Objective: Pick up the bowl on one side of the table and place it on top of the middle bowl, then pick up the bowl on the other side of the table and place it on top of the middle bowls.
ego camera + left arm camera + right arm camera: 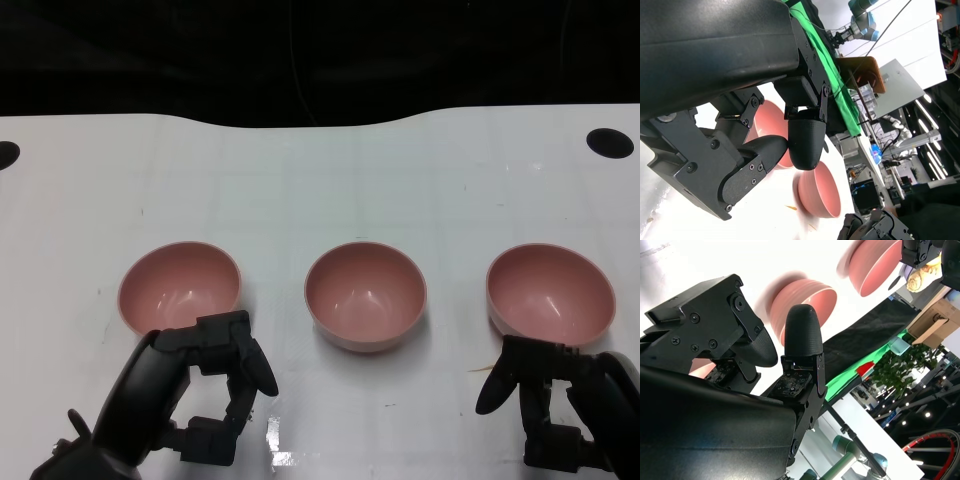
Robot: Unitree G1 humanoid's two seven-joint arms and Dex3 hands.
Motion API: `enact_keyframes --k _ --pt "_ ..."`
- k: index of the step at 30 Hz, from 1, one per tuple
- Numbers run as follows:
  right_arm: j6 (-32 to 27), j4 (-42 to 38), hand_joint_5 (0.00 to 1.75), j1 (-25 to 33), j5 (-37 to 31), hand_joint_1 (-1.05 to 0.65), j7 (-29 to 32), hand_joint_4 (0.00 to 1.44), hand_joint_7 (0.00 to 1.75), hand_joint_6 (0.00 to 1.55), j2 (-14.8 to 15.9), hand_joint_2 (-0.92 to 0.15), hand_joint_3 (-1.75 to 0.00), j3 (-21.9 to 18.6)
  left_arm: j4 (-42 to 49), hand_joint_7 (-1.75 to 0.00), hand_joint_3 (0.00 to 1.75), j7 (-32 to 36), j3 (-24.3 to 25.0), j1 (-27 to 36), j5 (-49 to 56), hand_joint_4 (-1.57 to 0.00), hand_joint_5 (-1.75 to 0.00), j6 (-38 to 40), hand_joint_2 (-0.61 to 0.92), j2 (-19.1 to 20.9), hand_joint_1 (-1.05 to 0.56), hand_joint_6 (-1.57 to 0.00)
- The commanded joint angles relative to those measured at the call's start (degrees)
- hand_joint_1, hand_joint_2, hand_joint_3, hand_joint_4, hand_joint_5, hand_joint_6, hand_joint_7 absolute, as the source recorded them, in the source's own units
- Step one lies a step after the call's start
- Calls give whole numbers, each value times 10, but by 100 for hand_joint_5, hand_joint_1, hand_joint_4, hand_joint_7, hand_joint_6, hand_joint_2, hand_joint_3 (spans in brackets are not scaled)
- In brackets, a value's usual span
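Three pink bowls stand in a row on the white table (320, 180): the left bowl (180, 287), the middle bowl (365, 295) and the right bowl (550, 290). All are upright, empty and apart from one another. My left hand (215, 385) hovers just in front of the left bowl, fingers closed, holding nothing. My right hand (545, 400) sits in front of the right bowl, also empty with fingers closed. The left wrist view shows my left hand (790, 140) with a bowl (820, 192) beyond it. Past my right hand (785, 340), the right wrist view shows the middle bowl (802, 297).
A black round hole (610, 142) marks the far right of the table, and another (5, 155) the far left. Beyond the curved far edge all is dark. A small brown speck (485, 368) lies near the right bowl.
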State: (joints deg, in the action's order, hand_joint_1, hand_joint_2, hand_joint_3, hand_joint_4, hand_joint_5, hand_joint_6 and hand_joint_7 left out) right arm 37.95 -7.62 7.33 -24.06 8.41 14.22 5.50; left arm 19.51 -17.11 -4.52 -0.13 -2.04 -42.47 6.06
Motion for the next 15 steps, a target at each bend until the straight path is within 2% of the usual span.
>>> enact_keyframes --k 1,15 --pt "0 8 175 3 5 -3 -1 93 132 86 3 -17 -158 -3 0 -144 144 -12 0 -1 -7 -89 -169 6 28 11 -23 -84" --pt "1 11 175 5 8 -3 -10 92 131 86 5 -19 -156 -3 0 -143 148 -19 -1 -3 -3 -88 -165 5 28 15 -19 -84"
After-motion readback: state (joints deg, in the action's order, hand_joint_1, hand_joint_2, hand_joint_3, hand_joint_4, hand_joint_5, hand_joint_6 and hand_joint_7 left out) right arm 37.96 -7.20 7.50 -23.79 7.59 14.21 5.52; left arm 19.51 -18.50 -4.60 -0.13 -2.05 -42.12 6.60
